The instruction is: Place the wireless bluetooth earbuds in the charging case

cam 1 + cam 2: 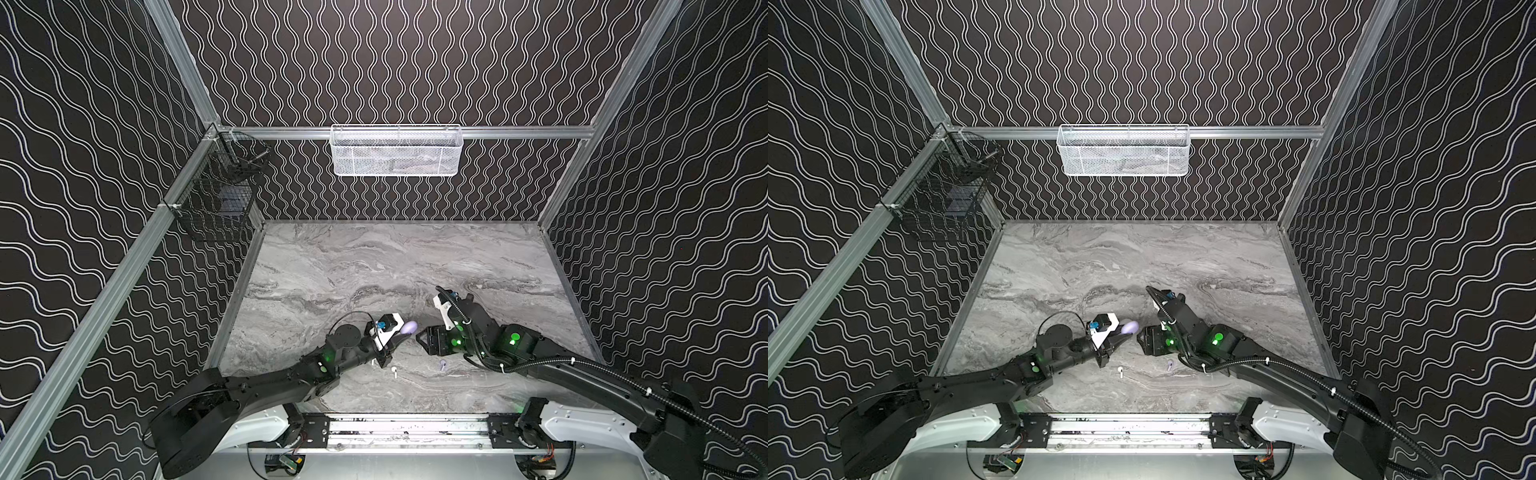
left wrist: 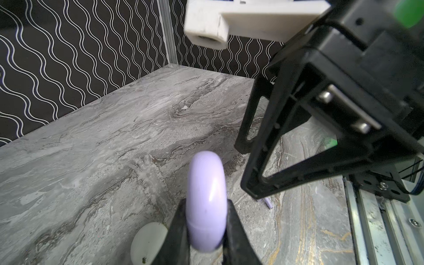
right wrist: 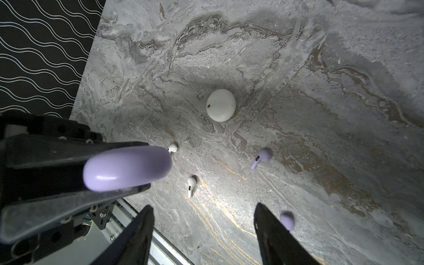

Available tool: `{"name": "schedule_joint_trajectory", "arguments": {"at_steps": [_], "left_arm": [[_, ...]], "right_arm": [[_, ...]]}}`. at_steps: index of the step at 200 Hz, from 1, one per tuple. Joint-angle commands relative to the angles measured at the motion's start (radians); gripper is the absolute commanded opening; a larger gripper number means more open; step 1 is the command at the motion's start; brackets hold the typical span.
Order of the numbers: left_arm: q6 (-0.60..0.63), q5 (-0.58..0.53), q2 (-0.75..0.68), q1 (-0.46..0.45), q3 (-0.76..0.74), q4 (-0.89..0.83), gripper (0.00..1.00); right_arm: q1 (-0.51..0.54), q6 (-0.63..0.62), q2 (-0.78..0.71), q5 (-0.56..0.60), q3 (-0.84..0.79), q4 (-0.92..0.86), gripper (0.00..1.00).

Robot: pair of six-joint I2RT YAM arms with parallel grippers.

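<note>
My left gripper [image 1: 402, 337] [image 2: 205, 206] is shut on a closed lavender charging case [image 1: 409, 327] [image 2: 205, 179] [image 3: 126, 168], held edge-on above the marble table. My right gripper [image 1: 419, 338] [image 3: 203, 206] stands open and empty, pointing at the case from the right, a short way off. On the table below lie two white earbuds [image 3: 191, 183] [image 3: 173, 148] and two lavender earbuds [image 3: 261, 157] [image 3: 286, 221], the last partly behind a right finger. In both top views one white earbud [image 1: 393, 371] [image 1: 1121, 370] and one lavender earbud [image 1: 442, 365] [image 1: 1169, 365] show near the front.
A closed white round case [image 3: 221, 107] [image 2: 149, 243] lies on the table beyond the earbuds. A white mesh basket [image 1: 396, 151] hangs on the back wall and a black wire basket [image 1: 216, 199] on the left wall. A metal rail [image 1: 407, 430] runs along the front edge.
</note>
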Motion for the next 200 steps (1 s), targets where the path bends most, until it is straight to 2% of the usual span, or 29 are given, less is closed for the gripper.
{"name": "schedule_joint_trajectory", "arguments": {"at_steps": [1, 87, 200], "left_arm": [[0.016, -0.006, 0.005, -0.005, 0.003, 0.019, 0.0], [0.028, 0.016, 0.012, -0.021, 0.008, 0.021, 0.0], [0.042, 0.029, 0.018, -0.048, 0.018, 0.012, 0.0]], "right_arm": [[0.001, 0.006, 0.016, 0.01, 0.019, 0.028, 0.71], [0.0, -0.018, 0.043, 0.028, 0.053, 0.02, 0.71], [-0.023, -0.023, -0.01, 0.052, 0.063, 0.007, 0.72]]}}
